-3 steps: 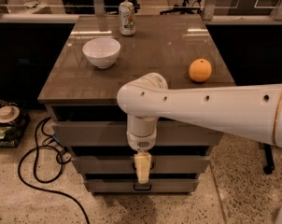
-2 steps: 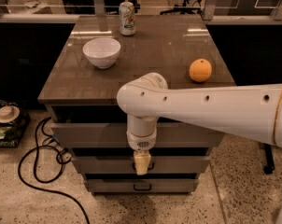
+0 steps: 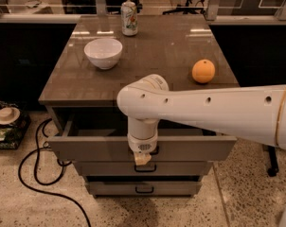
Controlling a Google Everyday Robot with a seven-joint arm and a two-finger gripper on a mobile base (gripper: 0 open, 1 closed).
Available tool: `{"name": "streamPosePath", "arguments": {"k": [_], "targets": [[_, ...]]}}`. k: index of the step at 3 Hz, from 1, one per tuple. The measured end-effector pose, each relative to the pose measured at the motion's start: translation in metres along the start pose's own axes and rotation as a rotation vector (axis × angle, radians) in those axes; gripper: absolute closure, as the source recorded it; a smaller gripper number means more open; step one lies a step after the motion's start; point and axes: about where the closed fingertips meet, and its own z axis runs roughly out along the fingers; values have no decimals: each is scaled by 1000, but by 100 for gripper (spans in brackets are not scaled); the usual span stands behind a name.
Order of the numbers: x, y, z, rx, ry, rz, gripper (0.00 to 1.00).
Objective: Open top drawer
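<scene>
The top drawer (image 3: 86, 148) of the grey cabinet stands pulled out a hand's width, its wide front well forward of the cabinet top and a dark gap showing behind it. My gripper (image 3: 143, 159) hangs from the white arm (image 3: 204, 110) at the middle of that front. It is shut on the small black handle (image 3: 154, 151), most of which is hidden behind the wrist.
On the cabinet top (image 3: 157, 41) sit a white bowl (image 3: 103, 52), a drink can (image 3: 129, 17) and an orange (image 3: 203, 71). Two narrower drawers (image 3: 181, 168) (image 3: 114, 188) sit shut below. A black cable (image 3: 34, 174) loops on the floor at left, near some clutter (image 3: 5, 122).
The top drawer has slid out toward the camera, and the gripper has stayed about where it was.
</scene>
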Motion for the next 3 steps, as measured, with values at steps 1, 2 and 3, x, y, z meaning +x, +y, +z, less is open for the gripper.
{"name": "streamPosePath", "arguments": {"k": [1, 2, 3], "targets": [[0, 0, 0, 0, 0, 0, 100], [0, 0, 0, 0, 0, 0, 100], [-1, 8, -1, 23, 5, 0, 100]]}}
